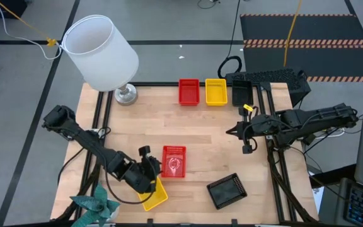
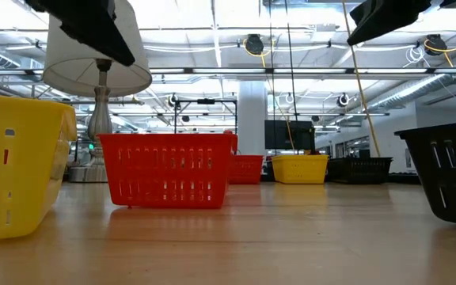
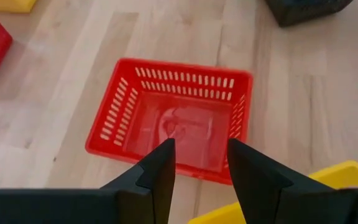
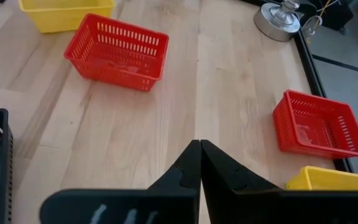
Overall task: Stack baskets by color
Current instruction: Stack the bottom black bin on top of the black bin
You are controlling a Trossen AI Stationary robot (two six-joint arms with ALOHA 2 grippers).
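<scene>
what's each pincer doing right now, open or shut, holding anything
Left pincer: open, holding nothing, poised over the near red basket.
Right pincer: shut, empty, raised above the table's right side.

A pale wooden tabletop with a dark frame stands on a grey floor marked by dark seams. At its eleven o'clock corner a white lampshade tilts over a round metal lamp base. A yellow cord runs from ten o'clock toward the shade. Black matting edged with orange hazard stripes lies at one o'clock. In the low view, the room behind shows a white pillar, a dark screen, and bright ceiling lights.
</scene>
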